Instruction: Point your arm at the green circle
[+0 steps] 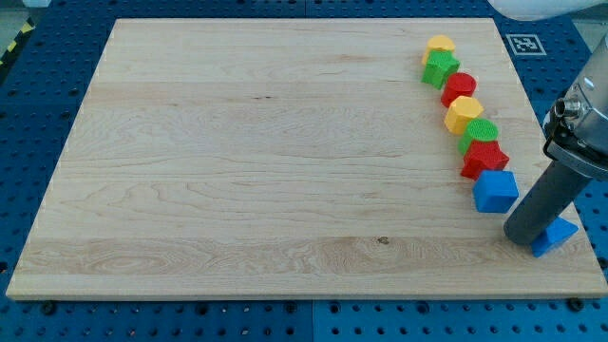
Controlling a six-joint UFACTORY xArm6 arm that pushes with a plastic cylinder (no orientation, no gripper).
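Observation:
The green circle (480, 132) lies near the view's right edge of the wooden board (266, 161), in a slanted line of blocks. From the view's top the line runs: a yellow block (440, 45), a green star (441, 67), a red block (460, 87), a yellow block (465, 113), the green circle, a red star (485, 158), a blue cube (495, 190). My tip (522, 237) rests at the board's bottom right, touching a small blue block (555, 235) on its right. The tip is below and to the right of the green circle, past the blue cube.
The board lies on a blue perforated table. A black-and-white marker tag (523, 44) sits off the board's top right corner. A white object (551, 8) shows at the view's top right.

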